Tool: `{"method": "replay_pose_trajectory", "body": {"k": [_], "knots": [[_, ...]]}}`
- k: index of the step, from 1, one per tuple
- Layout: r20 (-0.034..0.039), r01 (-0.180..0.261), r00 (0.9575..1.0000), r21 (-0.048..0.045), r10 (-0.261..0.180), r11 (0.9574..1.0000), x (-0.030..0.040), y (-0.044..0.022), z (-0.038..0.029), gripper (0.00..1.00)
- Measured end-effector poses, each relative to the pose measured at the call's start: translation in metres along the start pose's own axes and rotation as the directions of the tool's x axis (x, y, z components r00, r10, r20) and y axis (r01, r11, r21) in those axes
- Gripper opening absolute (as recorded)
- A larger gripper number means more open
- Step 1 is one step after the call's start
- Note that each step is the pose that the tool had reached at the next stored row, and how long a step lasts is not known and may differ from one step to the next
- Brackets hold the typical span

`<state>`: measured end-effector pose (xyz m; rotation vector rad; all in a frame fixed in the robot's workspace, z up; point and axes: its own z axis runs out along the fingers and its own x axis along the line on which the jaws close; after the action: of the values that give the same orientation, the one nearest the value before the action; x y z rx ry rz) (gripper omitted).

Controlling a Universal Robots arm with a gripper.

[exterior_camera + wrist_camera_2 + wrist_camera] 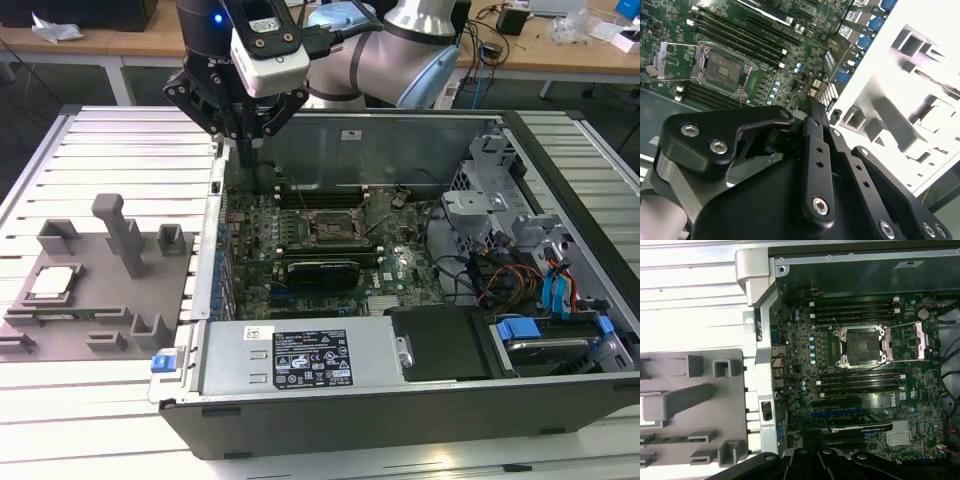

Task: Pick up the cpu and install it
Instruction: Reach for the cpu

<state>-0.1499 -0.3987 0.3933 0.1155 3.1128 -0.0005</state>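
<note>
Silvery cpu (52,283) sits seated in its fixture (100,300) for pickup, while the gripper (246,163) hangs closed, empty, above the case (420,140).

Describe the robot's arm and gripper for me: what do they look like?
The arm is silvery-grey tubing with pale blue joint caps. Its wrist end is black with a small blue light, a black cable and a white camera box. The gripper is black, built of angular linked bars dotted with silver screws.
</note>
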Motion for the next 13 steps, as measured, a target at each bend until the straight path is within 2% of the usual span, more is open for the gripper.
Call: {"method": "replay_pose_trajectory", "body": {"k": [13], "knots": [[0.0000, 0.000, 1.0000, -0.0001, 0.000, 1.0000, 0.0171, -0.0013, -0.0004, 0.11]]}}
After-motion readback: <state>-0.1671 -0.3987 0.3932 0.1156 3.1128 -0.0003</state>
